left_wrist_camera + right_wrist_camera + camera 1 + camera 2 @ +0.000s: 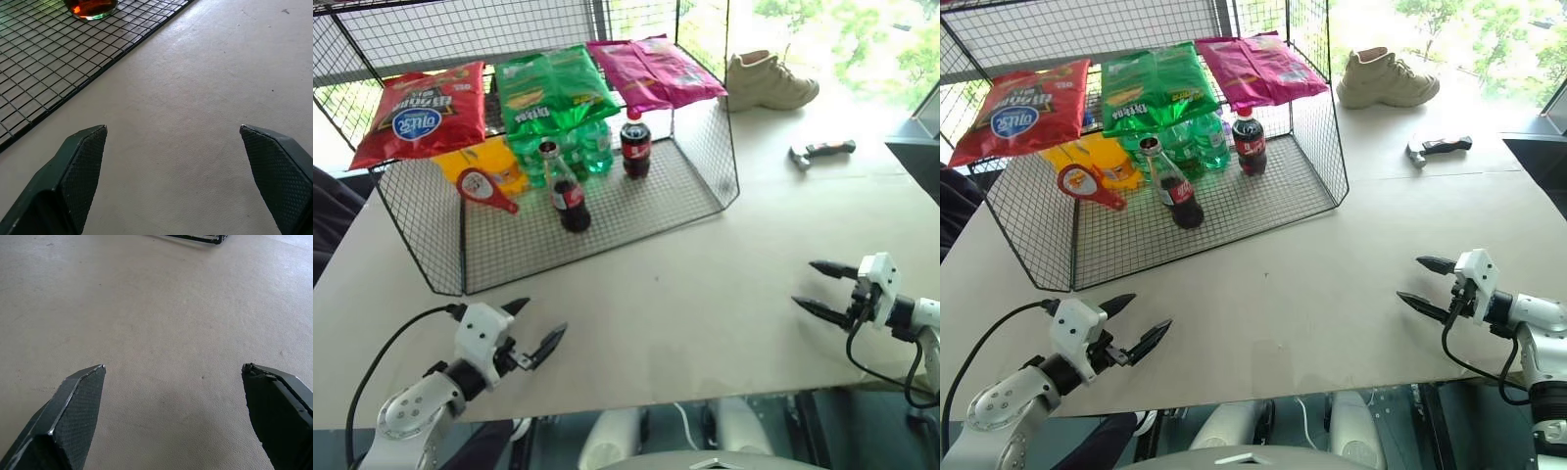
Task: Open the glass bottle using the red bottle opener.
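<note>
Left eye view, bench inventory at the opening step of the task.

Item: wire rack (705,166), standing toward the far left corner of the bench (724,294), its mesh floor facing the near edge.
Item: glass bottle (566,188), upright on the rack's mesh floor near its front, dark liquid, red label band; the crown cap appeared to be in place, though the top was too small to read with certainty.
Item: red bottle opener (483,188), just to the left of the bottle and apart from it, ring head up; whether it hung from the rack or leaned there could not be told.
Item: plastic cola bottle (635,143), upright farther back in the rack.
Item: left gripper (537,331), near the bench's near left corner, fingers spread wide, holding nothing.
Item: right gripper (820,288), toward the near right edge, fingers likewise spread wide and empty, well apart from the rack.
Item: hammer (820,152) and shoe (769,80) by the far right edge; not required.

Status: nothing yet grasped; the step in hand was judged to be the reach toward the rack. The next move probably called for one gripper to enter the rack's open front and steady the bottle at its body while the other took the opener by its handle, leaving the ring head free for the cap.
</note>
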You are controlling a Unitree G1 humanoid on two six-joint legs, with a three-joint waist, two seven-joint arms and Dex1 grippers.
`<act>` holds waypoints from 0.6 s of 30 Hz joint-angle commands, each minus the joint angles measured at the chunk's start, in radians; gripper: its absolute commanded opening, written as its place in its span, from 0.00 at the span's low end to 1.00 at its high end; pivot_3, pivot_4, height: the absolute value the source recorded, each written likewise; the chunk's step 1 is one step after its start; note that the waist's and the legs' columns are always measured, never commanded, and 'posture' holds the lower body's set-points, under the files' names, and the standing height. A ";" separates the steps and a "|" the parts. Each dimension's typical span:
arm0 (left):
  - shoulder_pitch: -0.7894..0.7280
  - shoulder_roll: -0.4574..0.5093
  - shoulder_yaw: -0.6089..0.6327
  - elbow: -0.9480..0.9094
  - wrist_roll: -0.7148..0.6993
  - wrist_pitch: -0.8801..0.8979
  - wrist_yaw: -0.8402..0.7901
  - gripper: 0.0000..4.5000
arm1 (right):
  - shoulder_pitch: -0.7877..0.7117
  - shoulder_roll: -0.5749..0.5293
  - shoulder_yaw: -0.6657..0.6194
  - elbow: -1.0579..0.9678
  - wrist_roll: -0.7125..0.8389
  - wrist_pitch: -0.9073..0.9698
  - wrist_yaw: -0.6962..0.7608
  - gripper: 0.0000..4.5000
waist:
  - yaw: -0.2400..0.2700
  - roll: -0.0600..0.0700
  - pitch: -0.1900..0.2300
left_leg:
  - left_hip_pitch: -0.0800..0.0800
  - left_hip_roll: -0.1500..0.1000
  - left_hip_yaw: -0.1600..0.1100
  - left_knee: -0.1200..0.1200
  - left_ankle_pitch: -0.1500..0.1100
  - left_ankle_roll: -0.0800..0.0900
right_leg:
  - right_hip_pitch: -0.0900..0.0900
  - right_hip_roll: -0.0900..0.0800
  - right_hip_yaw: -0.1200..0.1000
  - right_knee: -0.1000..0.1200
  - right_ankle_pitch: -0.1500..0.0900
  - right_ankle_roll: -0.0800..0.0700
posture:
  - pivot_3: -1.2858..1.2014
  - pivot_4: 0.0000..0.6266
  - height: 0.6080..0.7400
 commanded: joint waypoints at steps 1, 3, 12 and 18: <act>0.002 0.006 0.031 -0.026 -0.011 0.005 0.003 1.00 | -0.016 -0.005 -0.022 -0.010 0.015 -0.015 0.011 0.99 | 0.000 0.000 0.000 | 0.000 0.000 0.000 0.000 0.000 0.000 | 0.000 0.000 0.000 0.000 0.000 0.000 | 0.52 0.24 1.00; -0.002 0.000 0.029 -0.048 -0.020 0.019 0.012 1.00 | -0.018 -0.001 -0.015 -0.017 0.011 -0.011 0.011 0.99 | 0.000 0.000 0.000 | 0.000 0.000 0.000 0.000 0.000 0.000 | 0.000 0.000 0.000 0.000 0.000 0.000 | 0.52 0.24 1.00; 0.004 -0.005 0.019 -0.103 -0.020 0.069 0.037 1.00 | -0.008 0.002 -0.010 -0.039 0.011 -0.003 0.009 0.99 | 0.000 0.000 0.000 | 0.000 0.000 0.000 0.000 0.000 0.000 | 0.000 0.000 0.000 0.000 0.000 0.000 | 0.52 0.24 1.00; 0.016 -0.009 0.013 -0.125 -0.018 0.090 0.041 1.00 | 0.010 0.000 -0.014 -0.060 0.014 0.003 0.010 0.99 | 0.000 0.000 0.000 | 0.000 0.000 0.000 0.000 0.000 0.000 | 0.000 0.000 0.000 0.000 0.000 0.000 | 0.52 0.24 1.00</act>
